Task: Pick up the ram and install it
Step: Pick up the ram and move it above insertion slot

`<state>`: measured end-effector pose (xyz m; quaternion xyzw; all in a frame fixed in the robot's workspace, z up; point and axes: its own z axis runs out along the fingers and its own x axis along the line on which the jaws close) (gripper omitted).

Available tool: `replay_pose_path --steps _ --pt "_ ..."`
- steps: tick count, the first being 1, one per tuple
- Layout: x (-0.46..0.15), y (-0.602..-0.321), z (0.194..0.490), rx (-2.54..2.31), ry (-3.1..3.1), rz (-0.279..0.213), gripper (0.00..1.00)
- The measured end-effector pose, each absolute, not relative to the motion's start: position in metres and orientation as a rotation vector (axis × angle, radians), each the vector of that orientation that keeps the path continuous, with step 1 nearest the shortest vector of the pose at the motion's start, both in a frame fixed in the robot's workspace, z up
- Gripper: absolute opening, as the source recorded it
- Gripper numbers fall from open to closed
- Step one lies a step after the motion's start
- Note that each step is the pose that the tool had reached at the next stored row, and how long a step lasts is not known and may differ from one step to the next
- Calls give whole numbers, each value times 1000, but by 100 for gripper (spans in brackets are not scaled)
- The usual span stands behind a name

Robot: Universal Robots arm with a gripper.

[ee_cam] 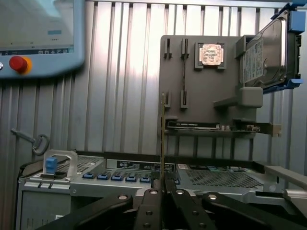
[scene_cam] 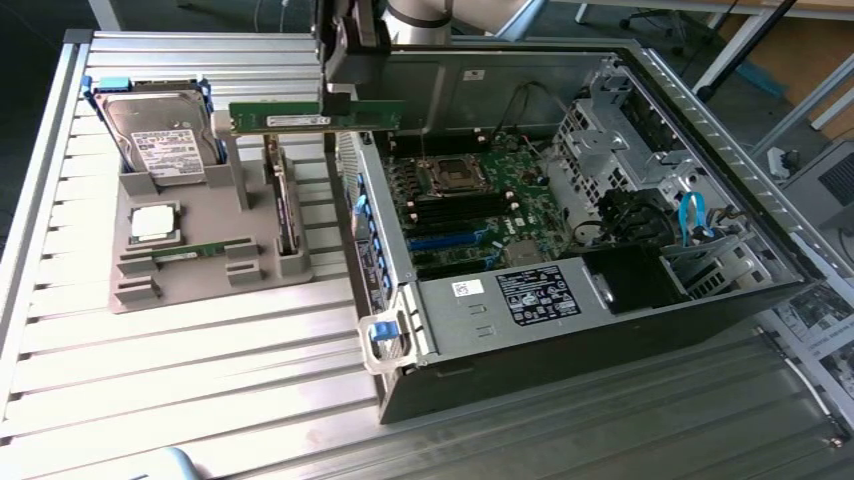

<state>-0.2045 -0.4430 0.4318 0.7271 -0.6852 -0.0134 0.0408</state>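
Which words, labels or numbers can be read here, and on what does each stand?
No text can be read.
White label on the ram: too small.
White label on the hard drive: blurred.
Labels on the power supply: too small.
Text on the pendant screen: blurred.

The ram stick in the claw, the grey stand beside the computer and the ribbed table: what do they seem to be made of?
The ram, held in the claw, looks like green circuit board with a white label. The grey stand is matt, even grey with moulded slots: probably plastic. The table shows pale ribbed profiles with a dull sheen: likely aluminium.
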Motion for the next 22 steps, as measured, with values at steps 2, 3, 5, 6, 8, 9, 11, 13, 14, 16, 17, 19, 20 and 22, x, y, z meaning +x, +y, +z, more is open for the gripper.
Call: replay_pose_path --steps 2,3,5,6,8,9,11,13,14,16,17,19,20,22 --pt "-202 -443 432 2226 -2098 -41 13" --pt "-200 -443 432 2226 -2098 -41 13" --pt "-198 -443 432 2226 -2098 -42 13" --pt "-197 -443 432 2226 -2098 -42 13" --pt "-194 -443 432 2226 -2098 -42 13" --pt "-193 -443 432 2226 -2098 -42 13" --pt "-190 -443 432 2225 -2097 -42 13" --pt "-187 -443 432 2225 -2097 -43 13" --pt "-185 -443 432 2225 -2097 -43 13" --pt "-180 -443 432 2225 -2097 -44 13" --pt "-178 -443 432 2224 -2097 -44 13" --pt "-175 -443 432 2224 -2096 -45 13" --pt "-172 -443 432 2224 -2096 -46 13" --pt "-168 -443 432 2224 -2095 -46 13"
